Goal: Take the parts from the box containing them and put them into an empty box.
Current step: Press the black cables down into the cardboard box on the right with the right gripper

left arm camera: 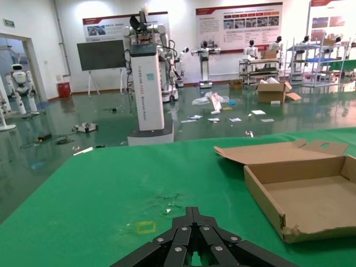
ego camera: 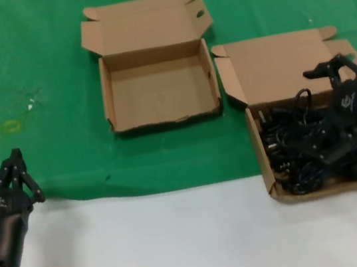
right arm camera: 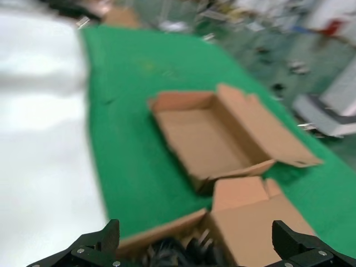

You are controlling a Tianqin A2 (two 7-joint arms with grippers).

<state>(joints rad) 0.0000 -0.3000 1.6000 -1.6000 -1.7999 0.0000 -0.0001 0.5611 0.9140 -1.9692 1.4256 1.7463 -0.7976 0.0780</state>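
Observation:
The parts [ego camera: 301,145], black power cords in a tangled heap, fill the box containing them [ego camera: 276,65] at the right of the head view. My right gripper [ego camera: 324,111] hangs open just over that heap, one finger on each side, holding nothing. In the right wrist view the cords [right arm camera: 178,250] show between the spread fingertips [right arm camera: 110,231]. The empty box [ego camera: 157,83] lies open to the left of the full one, also in the right wrist view [right arm camera: 206,133] and the left wrist view [left arm camera: 311,194]. My left gripper [ego camera: 15,156] is parked shut at the lower left, near the green cloth's front edge.
Both boxes sit on a green cloth [ego camera: 35,74]; white table [ego camera: 148,245] runs along the front. A small yellow mark [ego camera: 10,125] is on the cloth at the left. The empty box's lid [ego camera: 141,21] lies flat behind it.

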